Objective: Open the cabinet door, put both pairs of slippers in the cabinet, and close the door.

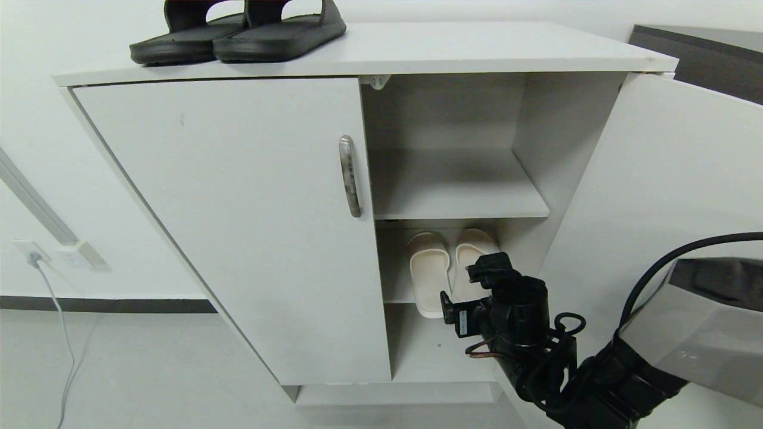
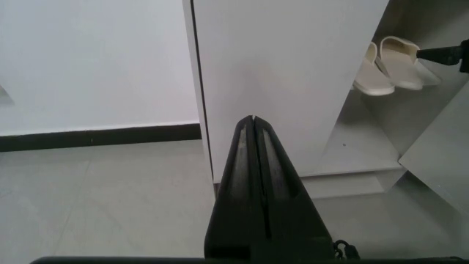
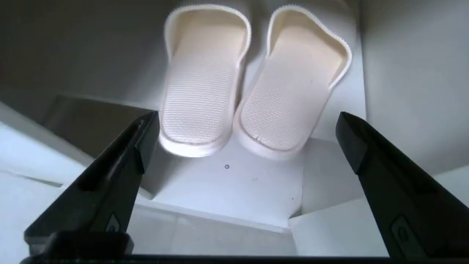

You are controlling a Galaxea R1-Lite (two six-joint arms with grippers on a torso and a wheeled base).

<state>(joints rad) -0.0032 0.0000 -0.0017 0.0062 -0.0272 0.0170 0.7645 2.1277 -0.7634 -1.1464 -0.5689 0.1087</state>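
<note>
The right gripper hangs with its jaws wide and empty, just in front of the cream slippers. They lie side by side, toes inward, on the lower shelf behind the open right door. The left gripper is pressed closed on nothing, low and near the closed left door.

One pair looks stowed. The next move likely calls for drawing the arm clear and going up for the black slippers on the far left of the cabinet top. The cabinet is white laminate on a pale grey floor, against a white wall with a socket at the left.
</note>
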